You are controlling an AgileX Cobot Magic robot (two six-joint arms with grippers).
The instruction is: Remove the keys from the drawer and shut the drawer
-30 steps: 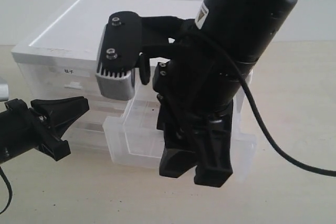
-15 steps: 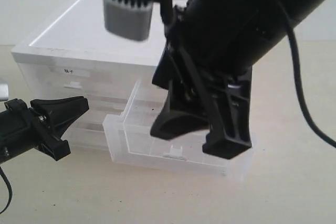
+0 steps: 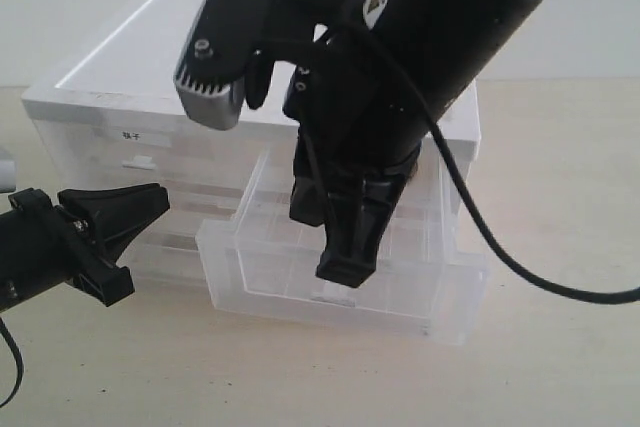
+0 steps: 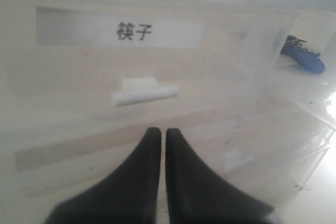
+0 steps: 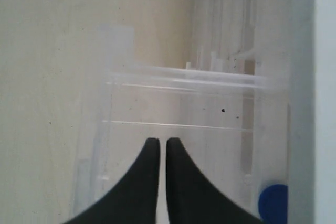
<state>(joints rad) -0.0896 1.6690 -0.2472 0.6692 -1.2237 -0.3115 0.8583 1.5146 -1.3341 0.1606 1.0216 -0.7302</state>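
Note:
The drawer point(image 3: 262, 279) is pulled out of the translucent cabinet, on the right side. My right gripper point(image 3: 340, 269) points down over the drawer's front part, shut with nothing between its fingers. In the right wrist view the same gripper point(image 5: 159, 142) hangs above the drawer's clear floor point(image 5: 173, 111). The blue fob of the keys point(image 5: 274, 203) lies off to one side, apart from the fingers. The left wrist view shows the keys point(image 4: 303, 59) through the plastic, a blue fob with dark metal behind it. My left gripper point(image 3: 150, 203) is shut and empty, off to the left of the open drawer.
The cabinet point(image 3: 200, 47) stands on a pale tabletop point(image 3: 560, 197). Its left half-width drawer point(image 4: 79, 82) is shut and carries a white label strip point(image 4: 136, 31) and a white tab handle point(image 4: 144, 92). My left gripper point(image 4: 158, 132) hovers just in front of that drawer.
My right gripper has gone from wide open to shut. Its arm has swung, and the fingers have shifted a little at the open drawer's front. The left arm has not moved.

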